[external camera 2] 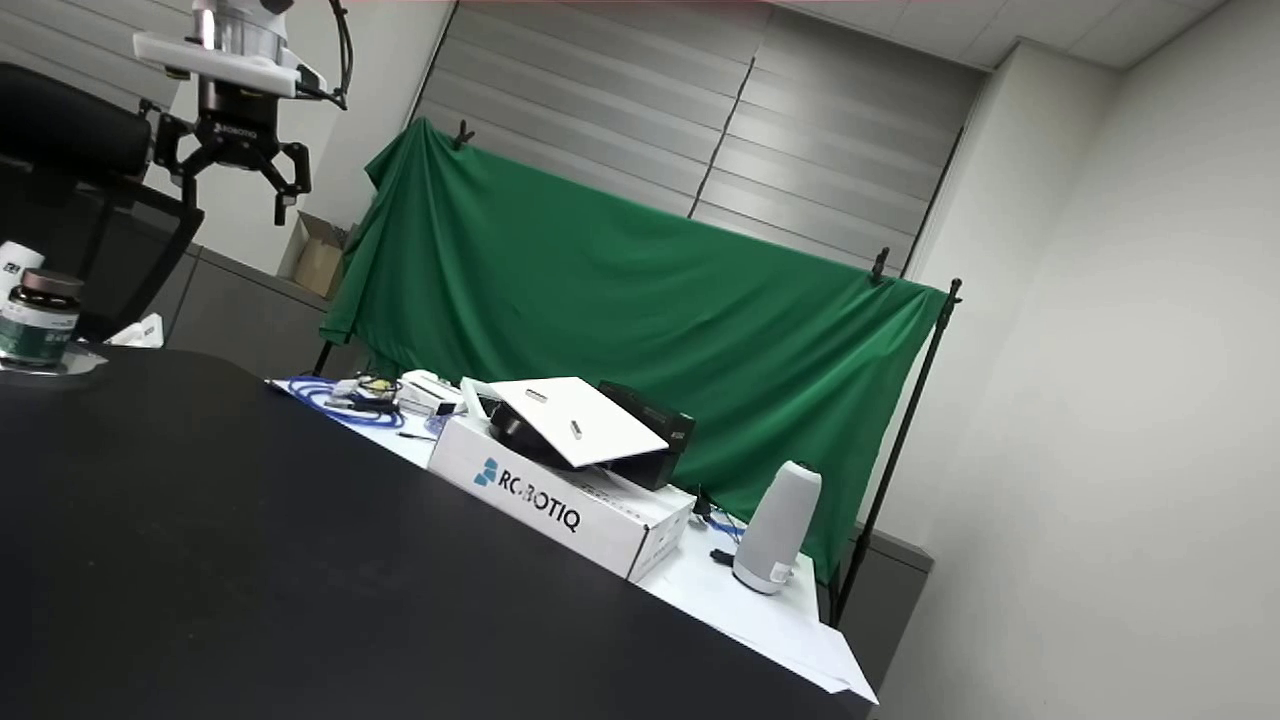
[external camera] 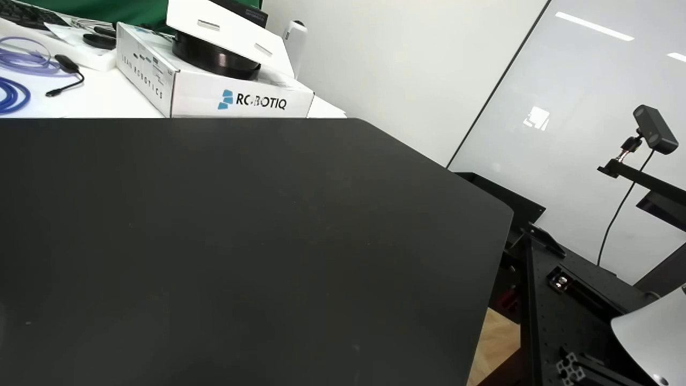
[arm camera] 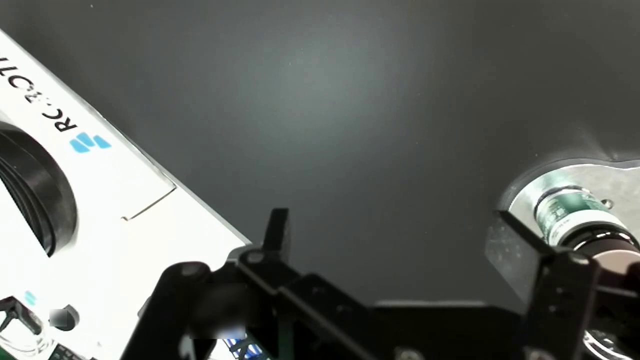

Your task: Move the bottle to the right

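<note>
The bottle (external camera 2: 38,322) stands upright at the far left edge of an exterior view. It has a greyish-brown cap, a dark neck and a white and green label. It sits on a shiny silver plate (external camera 2: 85,362) on the black table. In the wrist view the bottle (arm camera: 570,212) is at the right, partly hidden by a finger, on the silver plate (arm camera: 620,182). My gripper (external camera 2: 235,205) hangs above and to the right of the bottle in that exterior view. In the wrist view my gripper (arm camera: 392,217) has its fingers wide apart with nothing between them. The bottle is out of view in the remaining exterior view.
The black table (external camera: 257,241) fills much of the views. A white printed box (external camera: 241,99) with a black round thing and a white panel stands beyond its edge. A white speaker-like device (external camera 2: 780,530) stands nearby. A white object (external camera 2: 18,262) is behind the bottle.
</note>
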